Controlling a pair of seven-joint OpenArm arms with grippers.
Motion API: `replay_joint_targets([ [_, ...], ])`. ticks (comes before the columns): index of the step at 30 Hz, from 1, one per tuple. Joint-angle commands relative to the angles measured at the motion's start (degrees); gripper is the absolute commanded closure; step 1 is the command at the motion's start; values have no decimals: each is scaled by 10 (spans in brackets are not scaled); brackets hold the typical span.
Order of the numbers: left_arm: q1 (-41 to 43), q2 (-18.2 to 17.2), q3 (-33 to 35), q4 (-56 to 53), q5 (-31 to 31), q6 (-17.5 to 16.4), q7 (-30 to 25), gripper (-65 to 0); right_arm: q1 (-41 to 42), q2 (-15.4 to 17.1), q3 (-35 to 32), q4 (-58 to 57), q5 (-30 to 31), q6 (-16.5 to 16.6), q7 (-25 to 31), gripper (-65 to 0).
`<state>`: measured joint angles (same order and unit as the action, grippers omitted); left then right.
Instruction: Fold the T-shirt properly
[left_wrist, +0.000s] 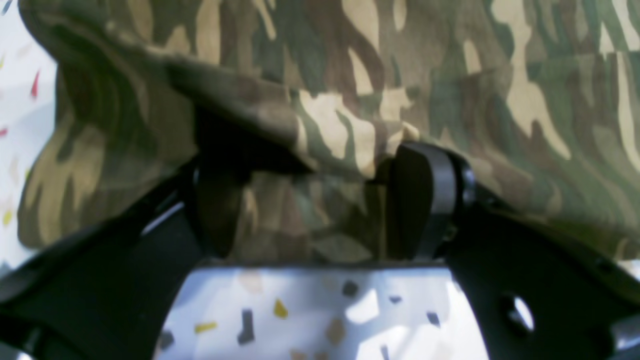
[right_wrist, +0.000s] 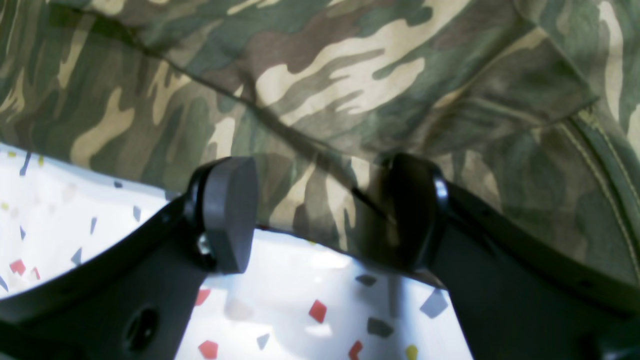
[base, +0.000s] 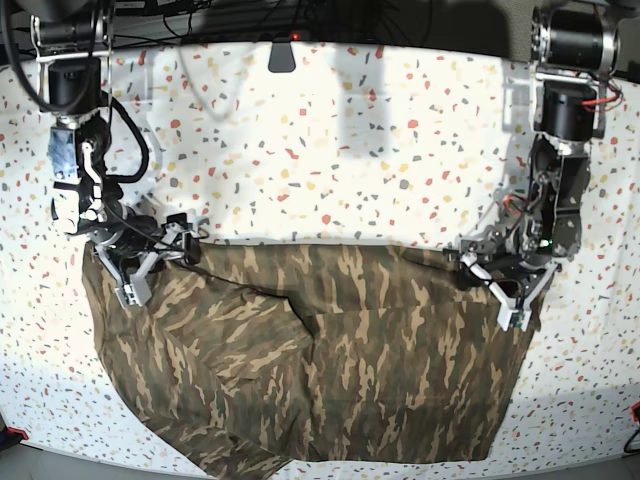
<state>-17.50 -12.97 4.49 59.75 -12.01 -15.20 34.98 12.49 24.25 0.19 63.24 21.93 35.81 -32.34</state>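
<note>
- Left wrist: left claw (left_wrist: 320, 200) wide, T-shirt (left_wrist: 400, 75) edge bunched between the fingers; closing could pinch two layers.
- Right wrist: right claw (right_wrist: 320, 215) wide, straddling the hem (right_wrist: 310, 210); may snag one layer only.
- Base: T-shirt (base: 330, 360) spread wrinkled on bench (base: 350, 140), claws at both far corners; uneven lift would skew the fold.

The table (base: 330, 130) is white with lots of little specks in red, yellow, grey and tan, like confetti. At the far edge of the table sits a small dark thing (base: 287, 55) with a tiny red light on top, and black cables (base: 250, 15) lie behind it.
</note>
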Motion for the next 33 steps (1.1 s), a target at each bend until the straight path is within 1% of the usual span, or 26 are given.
replay_joint_targets([
  [1, 10, -1, 2, 5, 6, -5, 57, -446, -2, 2, 0, 4, -2, 2, -29, -416],
  [3, 21, -1, 2, 16, 20, -4, 61, -446, -9, 2, 2, 4, -2, 2, -31, -416],
  [7, 39, -1, 2, 18, 19, -4, 68, -446, -32, 2, 11, 4, -2, 2, -28, -416],
  [13, 45, -1, 2, 18, 20, -5, 70, -446, -59, 2, 50, 4, -2, 3, -24, -416],
  [16, 45, -1, 2, 18, 19, -5, 70, -446, -64, 2, 72, 4, 5, 26, -26, -416],
  [18, 45, -1, 2, 19, 19, -5, 70, -446, -67, 2, 82, 4, 15, 31, -29, -416],
  [24, 52, -1, 2, 19, 19, -4, 76, -446, -75, 2, 85, 4, 15, 32, -33, -416],
  [30, 59, -1, 2, 21, 19, -5, 65, -446, -75, 2, 85, 4, 15, 32, -29, -416],
  [33, 47, -1, 2, 21, 19, -4, 53, -446, -67, 2, 85, 4, 15, 32, -26, -416],
])
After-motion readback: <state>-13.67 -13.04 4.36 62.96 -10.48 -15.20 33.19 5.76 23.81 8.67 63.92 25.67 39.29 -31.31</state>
